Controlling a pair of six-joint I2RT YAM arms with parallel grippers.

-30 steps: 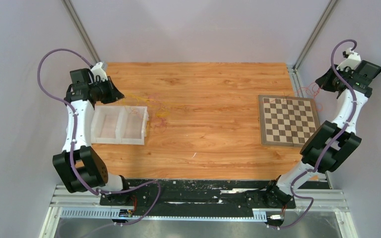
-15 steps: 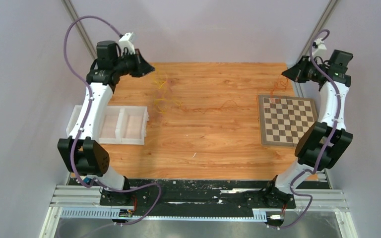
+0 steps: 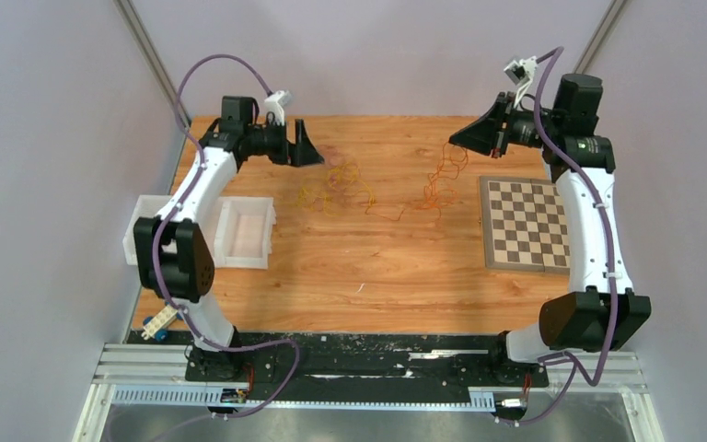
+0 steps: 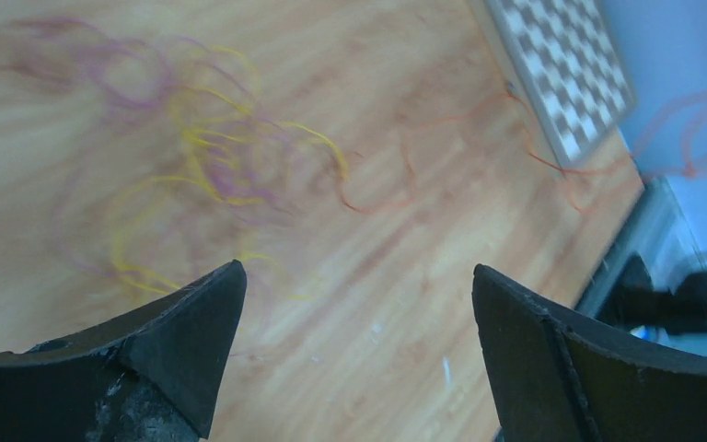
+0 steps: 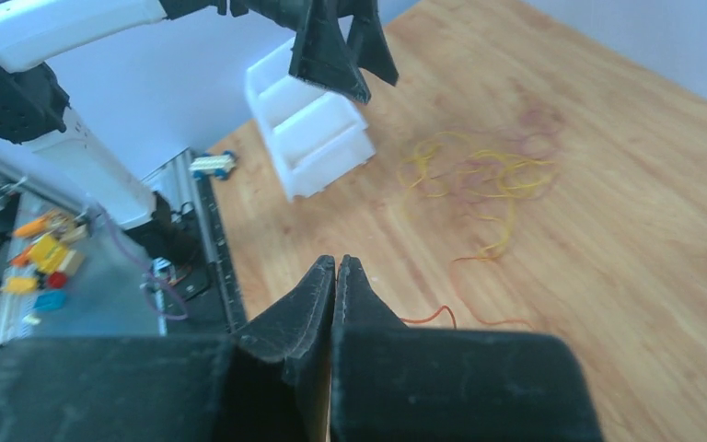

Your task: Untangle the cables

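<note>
The top camera looks steeply down from high behind the near edge over the whole table [image 3: 368, 267]. Both wrist cameras hover closer, facing each other obliquely; all 3 views share the cables [image 3: 336, 189].

left end effector [image 3: 306, 145] now open, both arms swung inward, cables [image 3: 339, 177] drawn mid-table

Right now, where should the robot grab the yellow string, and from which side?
Probably take the yellow string by its outer loop, at the tangle's edge nearest the open left gripper, where it looks least tangled. Come straight down from above: it lies flat on the table and is very thin, so sideways jaws would only push it.
</note>
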